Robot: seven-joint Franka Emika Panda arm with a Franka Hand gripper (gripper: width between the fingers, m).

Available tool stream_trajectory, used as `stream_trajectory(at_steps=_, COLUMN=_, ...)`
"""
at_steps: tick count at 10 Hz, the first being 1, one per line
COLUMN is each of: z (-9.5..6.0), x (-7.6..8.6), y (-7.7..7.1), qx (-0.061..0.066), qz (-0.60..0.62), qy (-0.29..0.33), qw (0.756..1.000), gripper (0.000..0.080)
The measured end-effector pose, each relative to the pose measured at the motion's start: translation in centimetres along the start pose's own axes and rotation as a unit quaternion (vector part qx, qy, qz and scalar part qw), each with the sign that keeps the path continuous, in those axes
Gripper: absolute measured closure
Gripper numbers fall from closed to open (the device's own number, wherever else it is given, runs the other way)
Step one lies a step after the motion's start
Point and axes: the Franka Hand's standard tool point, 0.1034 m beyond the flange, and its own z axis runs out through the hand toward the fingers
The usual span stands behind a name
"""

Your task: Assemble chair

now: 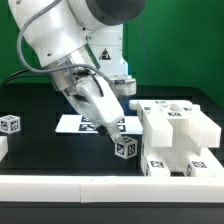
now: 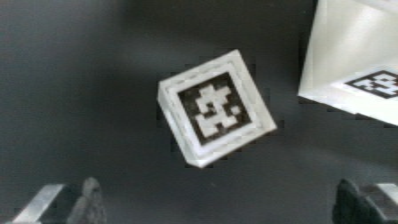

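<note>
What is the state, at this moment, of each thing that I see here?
pincer: open, empty.
small block: on the table, beneath the pincer, not gripped.
large chair part: standing, untouched.
cube: loose, far from the pincer.
marker board: flat.

chair [image 1: 178,130]: white, black-and-white square tags | marker board [image 1: 68,124]: white | table [image 1: 45,150]: black | backdrop [image 1: 200,40]: green

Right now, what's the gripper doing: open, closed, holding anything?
Gripper: open, fingers wide apart, holding nothing; the small tagged block seen in the wrist view is not gripped.
</note>
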Motion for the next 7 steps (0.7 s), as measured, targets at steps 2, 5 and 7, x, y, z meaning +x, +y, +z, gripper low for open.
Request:
stream_trajectory(at_steps=2, z=1.5, x=-0.5, y=0.6, qx=0.008, qz=0.035, qy=-0.021, qw=0.999, gripper=0.0151)
stream_trajectory(at_steps=5, z=3.2, x=-1.7, y=0.6, qx=0.001, qz=0.043, qy=-0.021, qw=0.999, gripper=0.0151)
stream_trajectory(at_steps=7, z=3.0, x=-1.2, y=0.6, qx=-0.002, qz=0.047, qy=-0.02, qw=0.999, gripper=0.0262)
